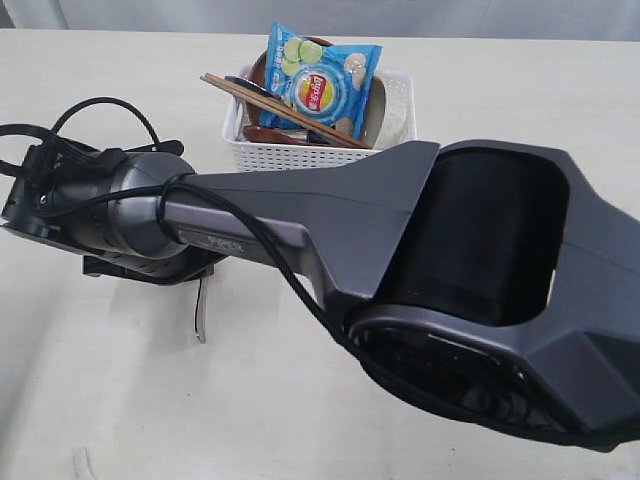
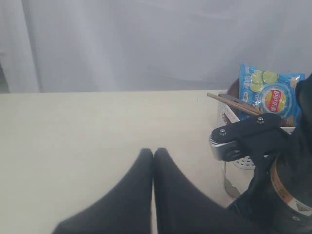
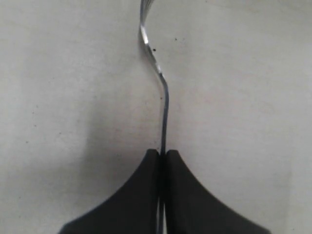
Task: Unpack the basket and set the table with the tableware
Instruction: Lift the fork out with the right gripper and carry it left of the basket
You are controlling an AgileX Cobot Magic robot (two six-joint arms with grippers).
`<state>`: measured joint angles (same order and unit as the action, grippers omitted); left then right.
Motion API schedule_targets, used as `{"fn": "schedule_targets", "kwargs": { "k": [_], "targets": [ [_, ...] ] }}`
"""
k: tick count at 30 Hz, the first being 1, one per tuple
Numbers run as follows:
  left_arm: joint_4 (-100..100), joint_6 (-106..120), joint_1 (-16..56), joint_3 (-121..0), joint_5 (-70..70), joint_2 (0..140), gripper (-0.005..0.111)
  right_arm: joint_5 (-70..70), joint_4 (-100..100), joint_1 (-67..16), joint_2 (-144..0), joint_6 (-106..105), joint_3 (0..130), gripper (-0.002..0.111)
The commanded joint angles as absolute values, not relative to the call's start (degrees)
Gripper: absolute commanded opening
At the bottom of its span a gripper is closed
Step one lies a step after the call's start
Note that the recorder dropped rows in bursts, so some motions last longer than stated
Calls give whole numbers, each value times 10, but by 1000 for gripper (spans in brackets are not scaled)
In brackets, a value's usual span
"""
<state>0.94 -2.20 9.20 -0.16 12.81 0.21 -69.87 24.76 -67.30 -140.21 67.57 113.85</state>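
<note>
1. Steel first: I have a slim steel fork (image 3: 161, 92) pinched by its handle between the black fingers of the right gripper (image 3: 163, 152). The jaws are all but together, with only the thin handle between them.
2. Fork axis, right wrist view: it runs straight out from the fingertips and is seen edge-on, with a curved neck partway along. The head is cut off by the frame edge.
3. Fork axis, exterior view: it shows as a thin bright strip under the right arm's wrist, over the left part of the pale cream tabletop (image 1: 120, 400). Its long axis runs from the gripper toward the near edge, pointing away from the basket. The free end sits low over the table; I cannot tell whether it touches.
4. The right arm reaches across the middle to the left side of the exterior view. Its fingers are hidden beneath the wrist there.
5. Left gripper (image 2: 153, 152): black fingers pressed together, nothing between them, above the tabletop.
6. White perforated plastic basket (image 1: 300, 155): at the far side of the table, well apart from the fork.
7. Basket contents: a blue chip bag (image 1: 322, 85) propped on top, wooden chopsticks (image 1: 280, 108) lying slantwise across its lower front, and a reddish-brown spoon (image 1: 265, 133) near the front left corner.
</note>
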Motion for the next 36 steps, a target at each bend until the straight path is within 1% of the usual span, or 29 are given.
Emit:
{"fn": "schedule_targets", "kwargs": {
  "k": [1,4,5,7,11,12,14,16,20,30,36],
  "targets": [
    [11,-22,93,0,122,0,0,-700,226,-669,-1407,677,1138,0],
    [11,-22,93,0,122,0,0,-700,219,-669,-1407,677,1138,0],
    [11,-22,93,0,122,0,0,-700,218,-669,-1407,677,1138,1],
    [11,-22,93,0,122,0,0,-695,213,-669,-1407,677,1138,11],
    [11,-22,93,0,122,0,0,-693,213,-669,-1407,677,1138,37],
    [11,-22,93,0,122,0,0,-693,216,-669,-1407,677,1138,42],
    [11,-22,93,0,122,0,0,-687,217,-669,-1407,678,1138,48],
    [11,-22,93,0,122,0,0,-674,217,-669,-1405,679,1139,49],
    [11,-22,93,0,122,0,0,-649,218,-669,-1397,679,1139,49],
    [11,-22,93,0,122,0,0,-668,257,-658,-1364,632,1139,49],
    [11,-22,93,0,122,0,0,-677,272,-632,-1342,610,1139,49]
  ]
}}
